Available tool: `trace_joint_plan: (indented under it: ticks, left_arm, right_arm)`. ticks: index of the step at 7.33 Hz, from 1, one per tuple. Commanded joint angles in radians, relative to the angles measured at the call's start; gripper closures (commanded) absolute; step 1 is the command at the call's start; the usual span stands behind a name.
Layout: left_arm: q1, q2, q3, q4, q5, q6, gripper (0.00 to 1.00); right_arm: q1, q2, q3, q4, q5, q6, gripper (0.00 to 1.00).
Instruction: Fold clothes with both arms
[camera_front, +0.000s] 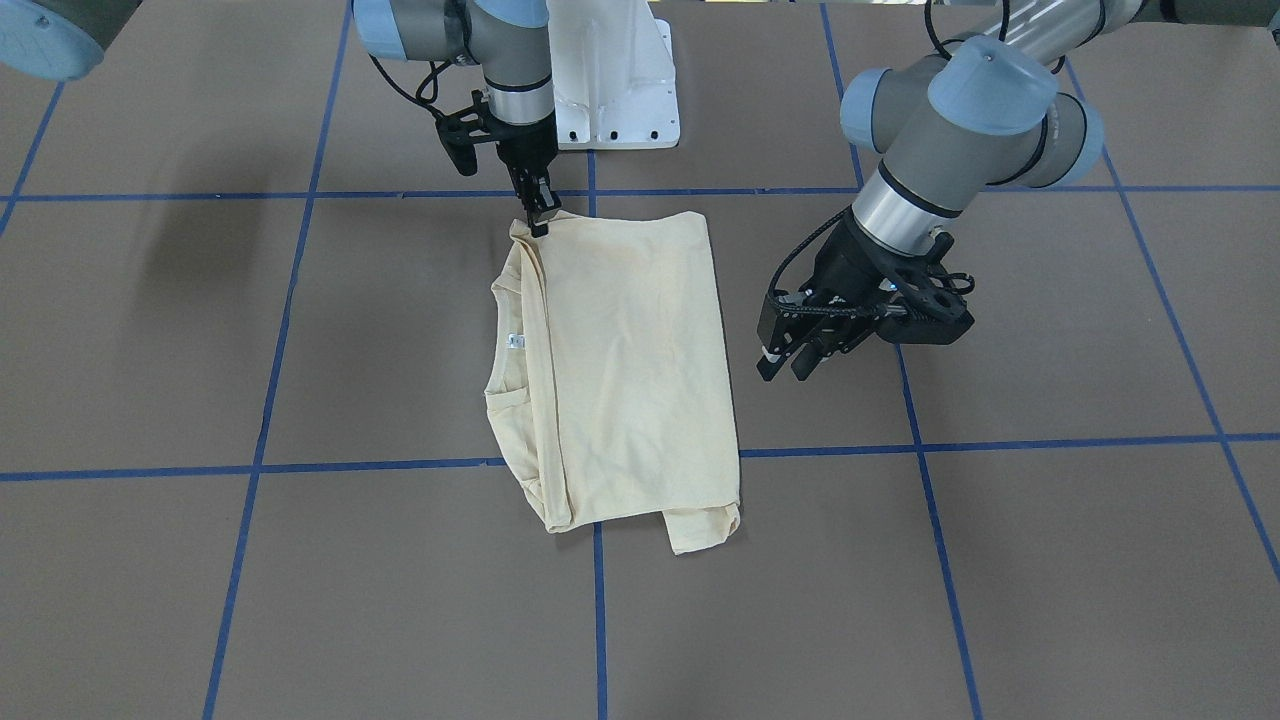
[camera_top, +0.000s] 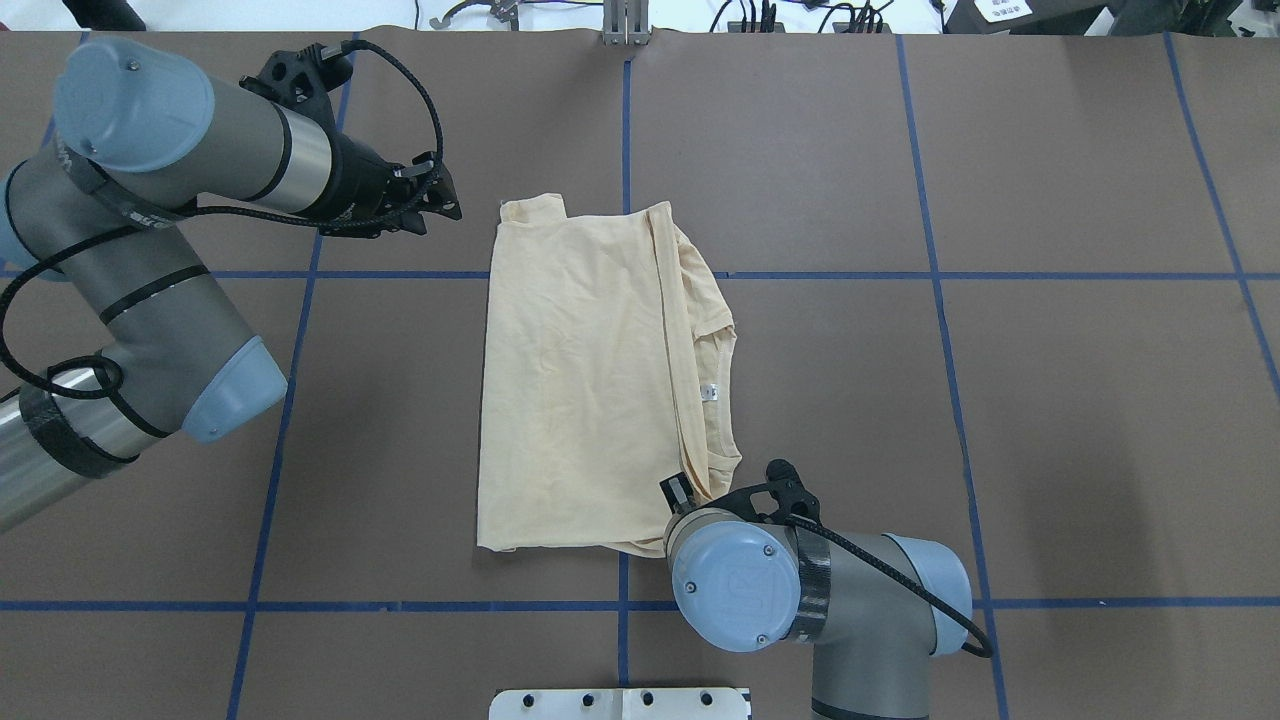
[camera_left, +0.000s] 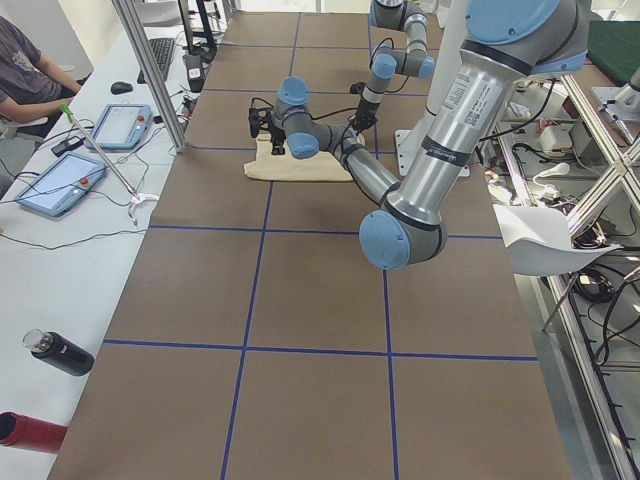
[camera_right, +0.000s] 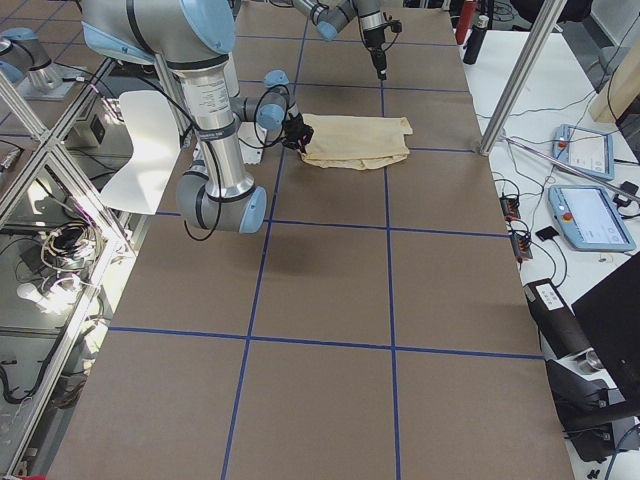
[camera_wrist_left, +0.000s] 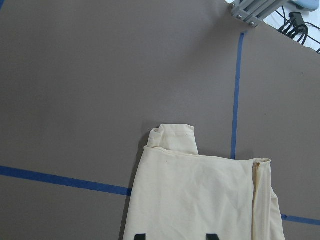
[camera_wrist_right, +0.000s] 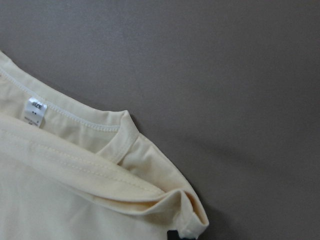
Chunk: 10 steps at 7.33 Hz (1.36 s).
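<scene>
T-shirt: pale yellow, lies flat on the table, folded to a rough upright rectangle, several layers deep; neck label shows at the open collar side; one sleeve end pokes out at the corner farthest from the right gripper.

Handling, as I judge it: thin jersey, light, limp, no stiffness of its own; any lifted edge will sag and drag the layers under it; stacked folds are likely to slide apart if pulled from one point only; not fragile, not slippery on the brown surface. Best hold: pinch through all layers at a corner or along a folded edge, one corner per arm, lift level.

Right gripper: tips down on the shoulder corner, the one beside the collar; jaws look pinched together on the bunched cloth there; the wrist view shows the rolled hem right at a fingertip.

Left gripper: jaws spread, holding nothing; hangs just off the shirt's long plain edge, apart from the cloth; the stray sleeve end lies ahead of it.

Blue tape lines cross under the shirt.
</scene>
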<state>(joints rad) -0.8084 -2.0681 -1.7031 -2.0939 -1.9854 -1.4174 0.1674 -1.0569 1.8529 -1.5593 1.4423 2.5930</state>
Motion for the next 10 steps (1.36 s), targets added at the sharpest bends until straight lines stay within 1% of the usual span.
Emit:
trace_joint_plan:
  ticks: [1, 2, 3, 4, 5, 6, 7, 9, 10]
  left_arm:
    - [-0.002, 0.0, -0.007, 0.0, -0.006, -0.008, 0.5]
    - [-0.002, 0.005, -0.041, 0.002, -0.007, -0.015, 0.5]
    - [0.003, 0.052, -0.102, 0.002, -0.01, -0.111, 0.5]
    - [0.021, 0.08, -0.151, -0.001, -0.004, -0.268, 0.5]
    - [0.099, 0.142, -0.223, -0.006, 0.02, -0.396, 0.5]
    - [0.18, 0.176, -0.26, -0.006, 0.13, -0.453, 0.5]
    - [0.283, 0.201, -0.265, -0.006, 0.222, -0.524, 0.5]
    - [0.478, 0.229, -0.27, -0.006, 0.415, -0.639, 0.5]
    - [0.556, 0.23, -0.268, -0.003, 0.46, -0.665, 0.5]
  right_arm:
    - [0.004, -0.011, 0.037, -0.007, 0.01, -0.002, 1.0]
    - [0.001, -0.02, 0.051, -0.007, 0.01, -0.002, 1.0]
    - [-0.017, -0.026, 0.066, -0.008, 0.009, 0.001, 1.0]
    - [-0.04, -0.034, 0.072, -0.008, 0.009, 0.01, 1.0]
    - [-0.058, -0.044, 0.075, -0.008, 0.006, 0.016, 1.0]
    - [-0.068, -0.058, 0.086, -0.013, 0.007, 0.016, 1.0]
    - [-0.074, -0.083, 0.113, -0.013, 0.009, 0.015, 1.0]
    - [-0.085, -0.087, 0.118, -0.013, 0.007, 0.015, 1.0]
    - [-0.085, -0.086, 0.121, -0.013, 0.007, 0.015, 1.0]
